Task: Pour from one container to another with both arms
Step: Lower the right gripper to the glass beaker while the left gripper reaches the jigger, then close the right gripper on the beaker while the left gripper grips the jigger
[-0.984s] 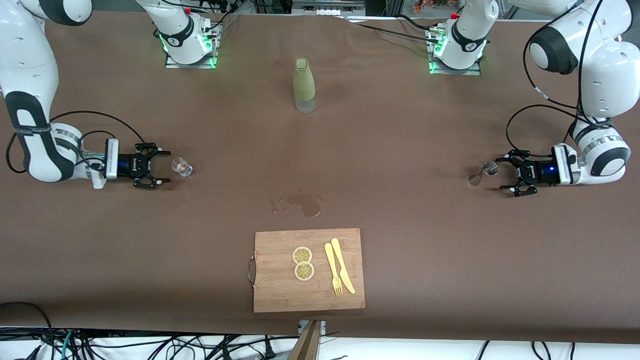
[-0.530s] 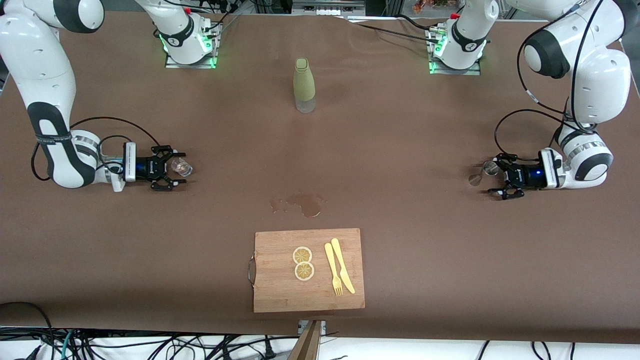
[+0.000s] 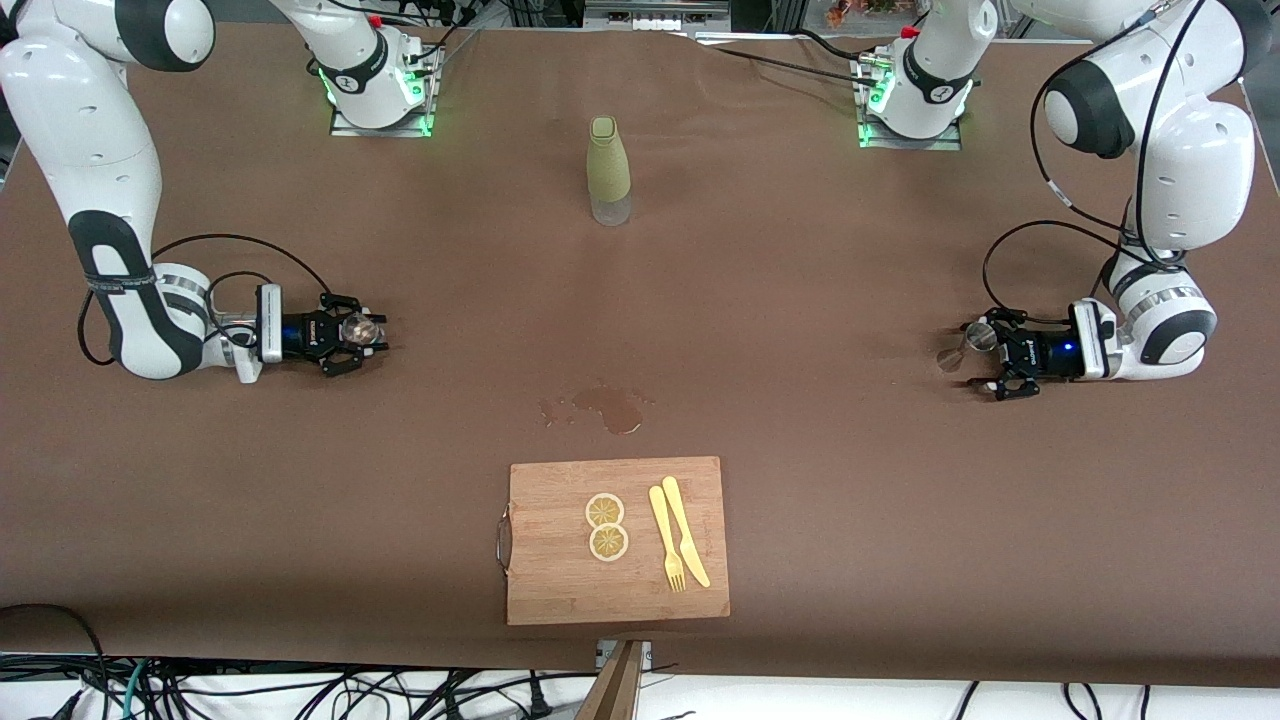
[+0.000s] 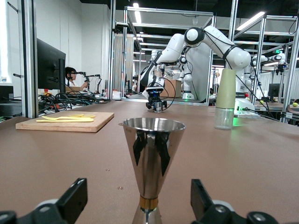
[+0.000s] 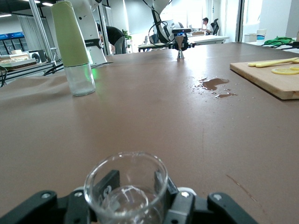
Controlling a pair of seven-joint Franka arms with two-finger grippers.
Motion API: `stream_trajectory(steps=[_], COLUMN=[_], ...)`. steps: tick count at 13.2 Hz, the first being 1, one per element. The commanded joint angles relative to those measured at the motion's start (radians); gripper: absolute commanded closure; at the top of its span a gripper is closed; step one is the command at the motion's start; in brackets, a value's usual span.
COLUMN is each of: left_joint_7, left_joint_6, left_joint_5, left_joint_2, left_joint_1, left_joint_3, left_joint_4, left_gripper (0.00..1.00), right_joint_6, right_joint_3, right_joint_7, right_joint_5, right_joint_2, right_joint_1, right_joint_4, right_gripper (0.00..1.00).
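Jigger (image 4: 153, 158) polished metal; cup (image 5: 126, 186) seemingly clear glass.

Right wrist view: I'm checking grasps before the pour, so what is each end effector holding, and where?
Right end effector grips the small clear glass around its sides. Left end effector is open around the steel jigger, holding nothing.

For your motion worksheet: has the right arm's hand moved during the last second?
Yes. The right hand has advanced along the table toward the spill, and now surrounds the small glass, which stays put.
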Motion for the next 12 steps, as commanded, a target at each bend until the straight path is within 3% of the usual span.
stream_trajectory(steps=[1, 4, 6, 9, 12], left_joint_7=[0.149, 0.151, 0.151, 0.151, 0.152], left_joint_6=[0.018, 0.018, 0.018, 0.018, 0.018], left_joint_5=[-0.011, -0.003, -0.002, -0.002, 0.0], left_joint_2=[-0.003, -0.001, -0.003, -0.003, -0.003], left_joint_1=[-0.015, -0.015, -0.015, -0.013, -0.012], left_joint_3=[0.008, 0.008, 0.008, 0.01, 0.011], left_joint_4=[-0.031, -0.032, -0.031, -0.031, -0.032], left_gripper=[0.13, 0.17, 0.34, 0.51, 0.52], right_joint_6=[-0.036, -0.056, -0.096, -0.186, -0.237], right_joint_3=[-0.003, 0.019, 0.02, 0.026, 0.086], right_joint_7=[-0.002, 0.034, 0.09, 0.165, 0.264], right_joint_5=[0.018, 0.017, 0.017, 0.017, 0.017], right_joint_2=[0.009, 0.011, 0.008, 0.008, 0.003], right_joint_1=[-0.001, -0.001, 0.016, 0.054, 0.061], right_joint_4=[0.012, 0.028, 0.052, 0.119, 0.198], right_gripper=[0.97, 1.0, 1.0, 1.0, 1.0])
